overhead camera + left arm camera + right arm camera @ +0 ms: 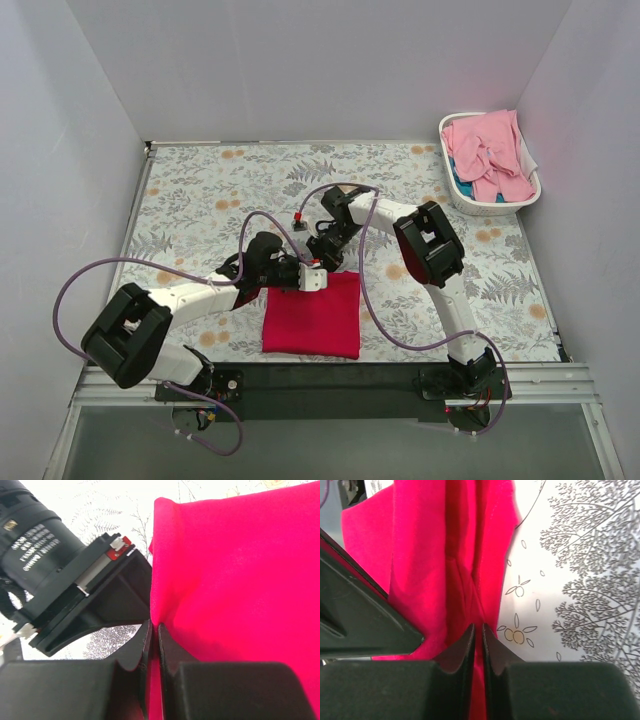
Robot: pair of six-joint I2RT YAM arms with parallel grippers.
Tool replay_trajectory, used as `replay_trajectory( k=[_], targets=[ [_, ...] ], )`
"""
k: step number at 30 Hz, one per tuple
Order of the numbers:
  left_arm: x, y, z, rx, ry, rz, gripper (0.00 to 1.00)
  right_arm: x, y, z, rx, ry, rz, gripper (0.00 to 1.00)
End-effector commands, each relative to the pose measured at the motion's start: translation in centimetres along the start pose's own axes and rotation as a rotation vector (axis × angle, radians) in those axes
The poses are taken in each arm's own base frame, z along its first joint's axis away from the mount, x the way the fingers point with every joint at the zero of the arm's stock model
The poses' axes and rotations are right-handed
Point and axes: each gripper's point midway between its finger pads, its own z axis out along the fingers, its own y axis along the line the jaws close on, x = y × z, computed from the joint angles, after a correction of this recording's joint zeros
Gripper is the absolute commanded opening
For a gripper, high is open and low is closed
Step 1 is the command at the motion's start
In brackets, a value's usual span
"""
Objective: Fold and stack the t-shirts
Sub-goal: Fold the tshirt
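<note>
Lower centre of the top view: the crimson t-shirt [312, 322] lies on the floral table [200, 190] as a folded, near-square pad. Both arms meet at its upper edge. The left gripper [154, 629] is pinched tight on the cloth at the middle of the upper edge, and the right gripper [478, 629] is clamped on a bunched ridge of the same edge, just beside it.

To do this well, I'd say both pinches need to travel together at equal height, keeping the edge taut so the layers don't slide apart.

The pad sits roughly square to the table, so its long axis is hardly marked. Collar and hem are hidden, so I can't tell which way it points.

Pink t-shirts [490, 150] wait in the laundry basket [455, 203], upper right.
</note>
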Motion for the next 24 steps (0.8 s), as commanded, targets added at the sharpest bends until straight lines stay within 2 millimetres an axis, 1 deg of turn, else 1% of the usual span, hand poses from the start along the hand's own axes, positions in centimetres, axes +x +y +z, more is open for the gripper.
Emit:
replay_trajectory(
  k=[1, 5, 8, 11, 12, 14, 15, 16, 18, 19, 21, 24],
  targets=[
    [-1.8, 1.3, -0.7, -0.045, -0.054, 0.055, 0.0, 2.6, -0.8, 1.1, -0.012, 0.059, 0.026, 0.15],
    [-2.4, 2.7, -0.9, -0.1, -0.066, 0.063, 0.0, 3.0, -0.9, 1.6, -0.034, 0.062, 0.039, 0.14],
    [-2.6, 3.4, -0.8, -0.122, -0.073, 0.079, 0.0, 3.2, -0.7, 1.9, -0.043, 0.067, 0.037, 0.14],
    [-1.9, 3.9, -0.3, -0.144, -0.058, 0.08, 0.0, 3.2, -0.6, 1.8, -0.045, 0.064, 0.035, 0.13],
    [-1.2, 3.6, 0.1, -0.135, -0.045, 0.073, 0.0, 3.2, -0.6, 1.8, -0.044, 0.066, 0.036, 0.13],
    [-0.6, 3.6, 0.4, -0.135, -0.029, 0.078, 0.0, 3.1, -0.5, 1.6, -0.037, 0.065, 0.028, 0.13],
    [-0.2, 3.3, 0.6, -0.128, -0.021, 0.073, 0.0, 3.0, -0.6, 1.5, -0.024, 0.07, 0.024, 0.13],
    [0.4, 3.0, 0.9, -0.118, -0.012, 0.069, 0.0, 2.6, -0.6, 1.1, -0.008, 0.066, 0.015, 0.13],
    [0.8, 2.7, 1.0, -0.114, -0.005, 0.067, 0.0, 2.3, -1.2, 0.3, 0.038, 0.071, 0.005, 0.14],
    [1.1, 2.5, 1.2, -0.112, 0.001, 0.066, 0.0, 1.2, -1.3, -0.3, 0.065, 0.06, -0.012, 0.14],
    [1.4, 2.4, 1.2, -0.113, 0.006, 0.064, 0.0, 0.5, -2.0, -1.4, 0.124, 0.059, -0.027, 0.15],
    [1.5, 1.8, 1.2, -0.099, 0.007, 0.052, 0.0, -1.2, -2.0, -2.9, 0.188, 0.044, -0.068, 0.17]
  ],
)
